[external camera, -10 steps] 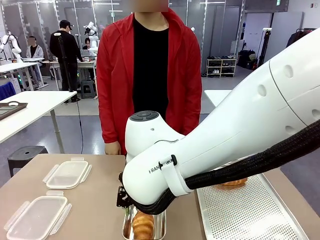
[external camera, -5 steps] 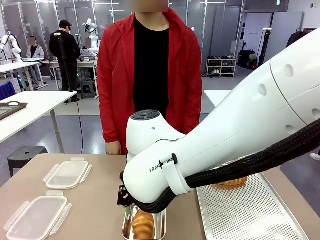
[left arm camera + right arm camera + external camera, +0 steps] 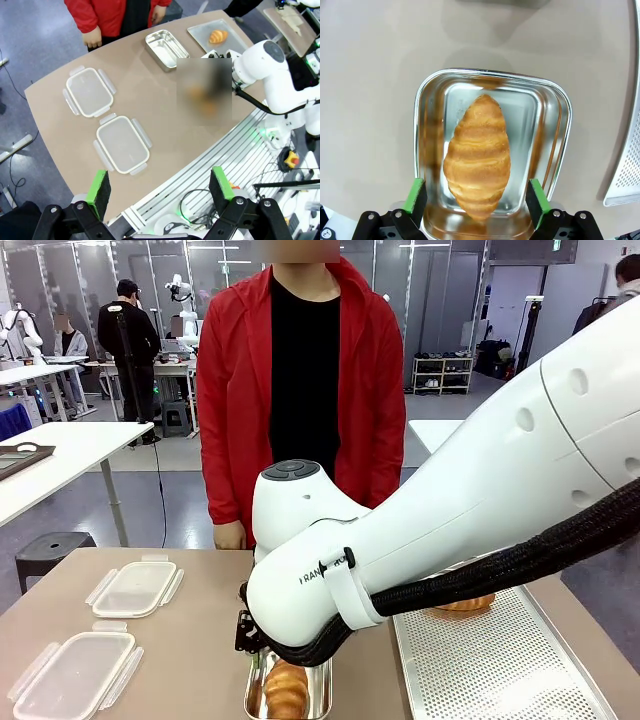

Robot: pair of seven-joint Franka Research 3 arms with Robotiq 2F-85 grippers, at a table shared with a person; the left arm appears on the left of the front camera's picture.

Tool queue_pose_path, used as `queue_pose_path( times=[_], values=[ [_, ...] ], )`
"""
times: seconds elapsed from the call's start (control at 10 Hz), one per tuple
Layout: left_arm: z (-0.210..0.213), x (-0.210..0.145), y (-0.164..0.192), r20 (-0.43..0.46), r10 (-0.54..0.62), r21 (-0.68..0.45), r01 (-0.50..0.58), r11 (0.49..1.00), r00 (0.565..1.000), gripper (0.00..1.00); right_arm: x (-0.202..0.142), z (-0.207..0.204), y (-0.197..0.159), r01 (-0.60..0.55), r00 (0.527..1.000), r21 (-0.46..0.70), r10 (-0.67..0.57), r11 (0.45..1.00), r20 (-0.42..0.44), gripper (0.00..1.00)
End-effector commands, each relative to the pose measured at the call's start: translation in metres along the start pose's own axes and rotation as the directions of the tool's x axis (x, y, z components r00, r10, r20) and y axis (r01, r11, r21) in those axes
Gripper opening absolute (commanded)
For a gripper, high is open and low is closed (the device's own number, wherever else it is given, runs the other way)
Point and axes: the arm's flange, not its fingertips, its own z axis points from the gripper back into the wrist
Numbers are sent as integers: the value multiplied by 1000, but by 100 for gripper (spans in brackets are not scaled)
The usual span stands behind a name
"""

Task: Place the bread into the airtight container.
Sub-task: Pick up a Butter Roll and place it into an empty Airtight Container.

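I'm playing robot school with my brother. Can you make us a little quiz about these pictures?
1. True or false: the croissant lies inside the steel container.
2. The right pincer is: A) shut on the croissant, B) open over it, C) holding a lid.
3. Fill in: a second croissant sits on the perforated ____.
Key: 1 true; 2 B; 3 tray.

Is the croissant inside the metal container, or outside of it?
Inside. The croissant lies on the bottom of the metal container, rim all around it. The right gripper is open above it.
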Motion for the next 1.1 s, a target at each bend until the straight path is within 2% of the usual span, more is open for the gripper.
queue_pose_path(
  times=[0.0, 0.2, 0.3, 0.6, 0.8, 1.0],
  values=[
    [1, 0, -1, 0, -17, -8, 17, 1000, 1000, 100, -1, 2, 1, 19, 1000, 4, -19, 1000, 2, 100],
    [1, 0, -1, 0, -17, -8, 17, 1000, 1000, 100, 0, 0, 0, 0, 1000, 0, 0, 1000, 0, 100],
    [1, 0, -1, 0, -17, -8, 17, 1000, 1000, 100, 1, 34, -16, -48, 998, 0, 48, 999, 49, 100],
    [1, 0, -1, 0, -17, -8, 17, 1000, 1000, 100, -6, 122, -62, -175, 981, 24, 172, 984, 85, 100],
    [1, 0, -1, 0, -17, -8, 17, 1000, 1000, 100, -15, 182, -108, -229, 968, 58, 222, 972, 116, 100],
    [1, 0, -1, 0, -17, -8, 17, 1000, 1000, 100, -37, 243, -166, -346, 929, 98, 327, 933, 173, 100]
  ],
)
